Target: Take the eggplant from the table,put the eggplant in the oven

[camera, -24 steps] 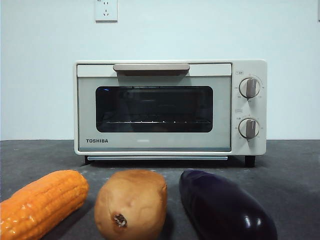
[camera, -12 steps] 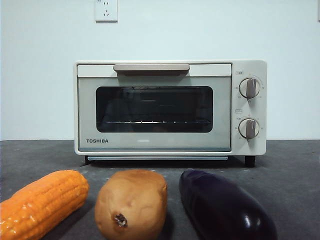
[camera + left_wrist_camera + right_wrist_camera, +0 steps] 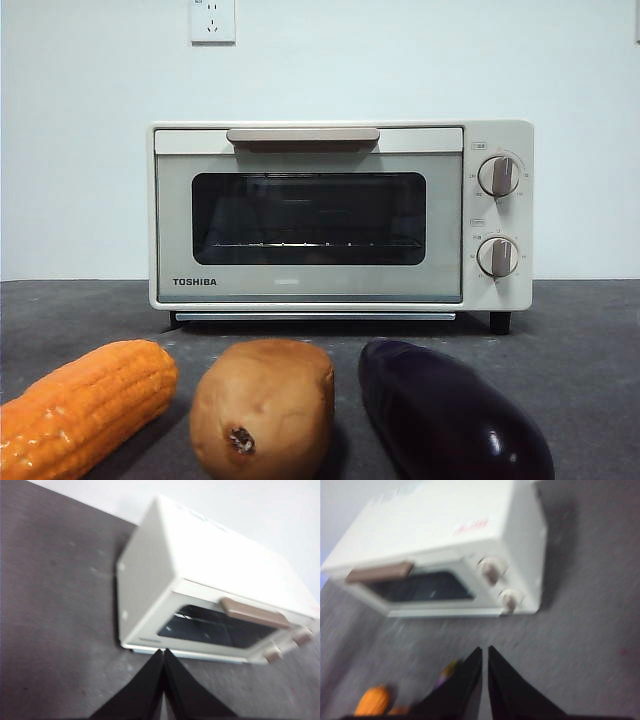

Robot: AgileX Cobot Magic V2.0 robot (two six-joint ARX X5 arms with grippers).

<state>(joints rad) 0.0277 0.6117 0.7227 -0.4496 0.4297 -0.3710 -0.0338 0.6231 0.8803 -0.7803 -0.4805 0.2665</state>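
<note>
My right hand (image 3: 484,652) hovers clenched and empty above the counter (image 3: 580,330); the eggplant (image 3: 450,415) looks glossy, slippery, firm — I'd grip its thick middle.

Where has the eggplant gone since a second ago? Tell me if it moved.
No. The eggplant lies in the same spot on the table, right of the potato, in front of the oven.

"TOSHIBA" on the oven (image 3: 340,215) door's lower left, knob markings unreadable
</note>
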